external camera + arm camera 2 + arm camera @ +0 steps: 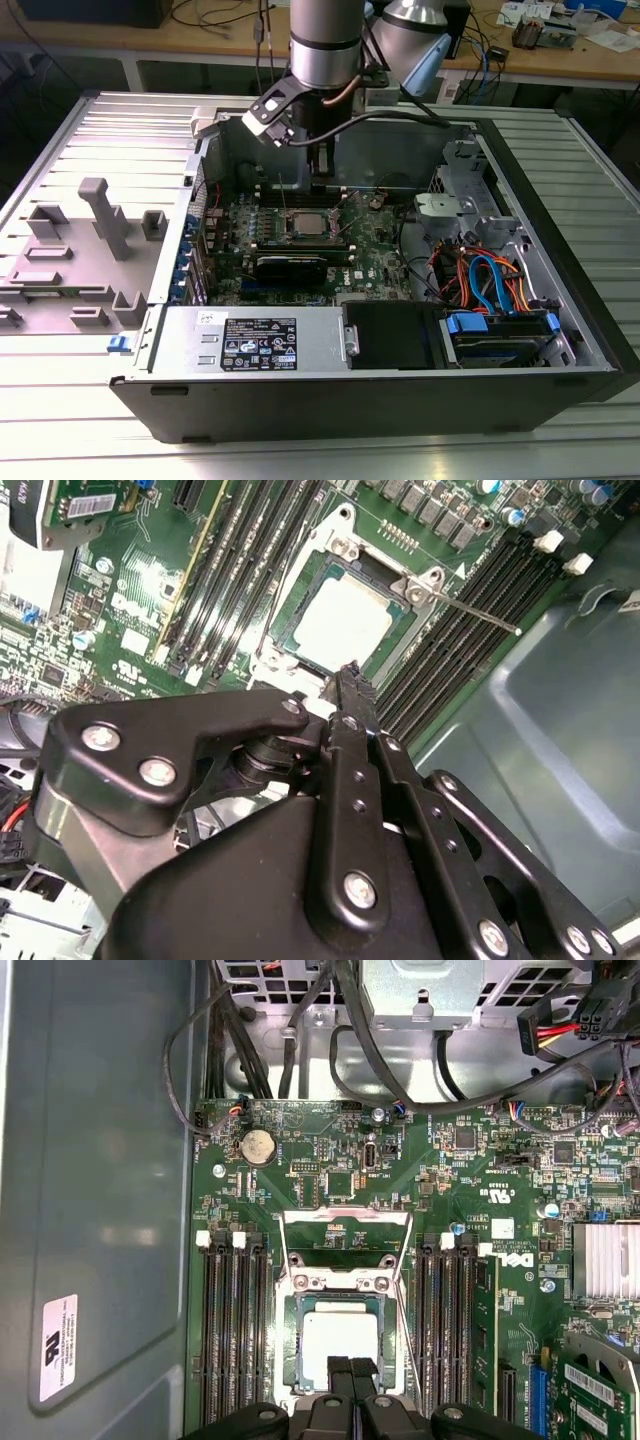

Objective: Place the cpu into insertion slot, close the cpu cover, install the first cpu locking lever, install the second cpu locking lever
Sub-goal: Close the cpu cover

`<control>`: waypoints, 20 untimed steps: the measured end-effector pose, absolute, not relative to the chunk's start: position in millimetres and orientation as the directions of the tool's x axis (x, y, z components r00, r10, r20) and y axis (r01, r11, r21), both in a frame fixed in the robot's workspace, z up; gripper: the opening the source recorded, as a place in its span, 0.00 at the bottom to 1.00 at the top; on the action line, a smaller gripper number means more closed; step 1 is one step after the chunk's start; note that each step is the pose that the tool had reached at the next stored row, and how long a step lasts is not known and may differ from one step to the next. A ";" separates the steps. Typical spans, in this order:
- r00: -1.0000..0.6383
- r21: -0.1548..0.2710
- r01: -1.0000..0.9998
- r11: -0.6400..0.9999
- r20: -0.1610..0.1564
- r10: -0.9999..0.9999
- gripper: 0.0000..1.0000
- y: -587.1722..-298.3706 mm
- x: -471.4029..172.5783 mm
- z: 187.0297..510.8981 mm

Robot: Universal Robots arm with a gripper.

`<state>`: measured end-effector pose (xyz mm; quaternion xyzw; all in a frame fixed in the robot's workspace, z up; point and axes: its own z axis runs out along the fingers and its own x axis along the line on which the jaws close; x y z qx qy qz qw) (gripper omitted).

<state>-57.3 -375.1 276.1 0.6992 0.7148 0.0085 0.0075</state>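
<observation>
**Exterior view:** The arm's gripper hangs inside an open computer case on a ribbed metal bench, fingers pressed together w/ nothing btwn them. The cpu lies on the green motherboard at 6 o'clock from the gripper, near it. A grey plastic fixture stands on the bench at 9 o'clock from the case. Blue and orange cables bunch inside the case at 3 o'clock from the board.

**Second wrist view:** The black gripper, narrow and empty, has its tips at the edge of the cpu, silver top facing up. A thin lever rod juts from one corner of the socket across the memory slots.

**First wrist view:** The cpu sits flat in the insertion slot, btwn two banks of memory slots. The cpu cover is swung open, away from the chip, w/ green board showing through its cutout. The gripper, closed, hovers over the chip's edge. A coin battery sits farther along the board.
</observation>
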 end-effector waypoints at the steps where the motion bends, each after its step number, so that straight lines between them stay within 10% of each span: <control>1: -0.022 0.023 0.999 0.022 0.001 1.000 0.11 -375.2 -57.3 280.5; 20: -0.023 0.023 0.999 0.023 0.001 1.000 0.11 -373.1 13.2 274.2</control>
